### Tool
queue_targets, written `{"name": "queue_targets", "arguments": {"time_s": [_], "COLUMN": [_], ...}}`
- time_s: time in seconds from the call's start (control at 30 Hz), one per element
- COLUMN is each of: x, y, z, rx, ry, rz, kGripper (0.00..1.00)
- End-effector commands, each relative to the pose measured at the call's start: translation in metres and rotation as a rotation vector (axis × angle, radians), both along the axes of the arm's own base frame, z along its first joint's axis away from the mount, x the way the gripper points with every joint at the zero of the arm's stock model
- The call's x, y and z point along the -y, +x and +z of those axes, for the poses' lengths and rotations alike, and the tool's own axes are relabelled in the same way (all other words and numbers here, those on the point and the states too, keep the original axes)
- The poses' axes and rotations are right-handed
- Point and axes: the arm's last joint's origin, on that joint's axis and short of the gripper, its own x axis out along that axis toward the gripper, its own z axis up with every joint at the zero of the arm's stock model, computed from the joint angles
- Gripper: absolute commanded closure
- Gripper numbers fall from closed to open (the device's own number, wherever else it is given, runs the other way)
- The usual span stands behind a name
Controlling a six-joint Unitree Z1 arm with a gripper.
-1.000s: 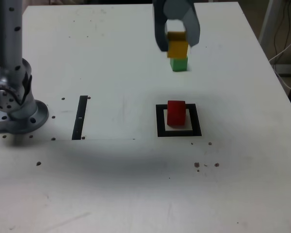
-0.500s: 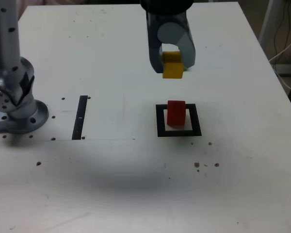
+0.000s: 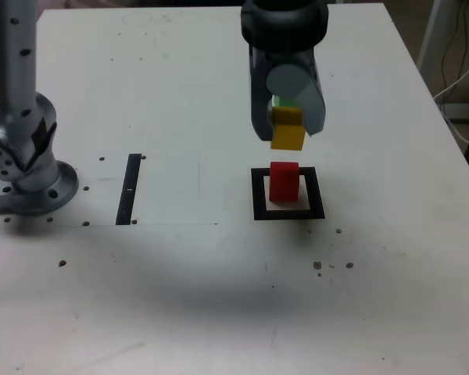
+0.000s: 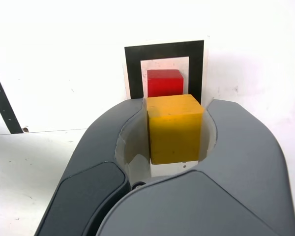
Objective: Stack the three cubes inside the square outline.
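In the exterior view, the fingers hang in the upper middle of the frame and are clenched on the yellow cube, which is up in the air, above and a little behind the red cube. The red cube sits inside the square near the middle of the frame, on the white tabletop. A bit of the green cube peeks out behind the fingers, farther back on the tabletop. A thin black strip lies at middle left, beside the arm's base. In the wrist view, the yellow cube sits squeezed between the two dark fingers in the middle of the frame, and the red cube shows just past it inside the square. I think the step in hand is carrying the yellow cube to the red one. Next, the yellow cube needs to line up right over the red cube, go down gently until it rests flat, and only then be let go. The green cube must go on top after that.
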Motion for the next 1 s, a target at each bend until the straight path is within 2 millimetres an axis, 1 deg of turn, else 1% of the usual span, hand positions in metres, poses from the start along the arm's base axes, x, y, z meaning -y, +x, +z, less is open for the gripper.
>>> {"name": "queue_targets", "arguments": {"time_s": [0.0, 0.3, 0.67, 0.97], "x": [0.002, 0.004, 0.004, -0.006], "y": [0.002, 0.008, 0.013, 0.013], "z": [-0.006, -0.026, -0.034, -0.043], "rx": [-0.011, -0.036, -0.036, -0.049], "ry": [-0.005, -0.021, -0.025, -0.024], "rz": [-0.001, -0.003, -0.001, 0.017], "kGripper": [0.72, 0.72, 0.72, 0.72]}}
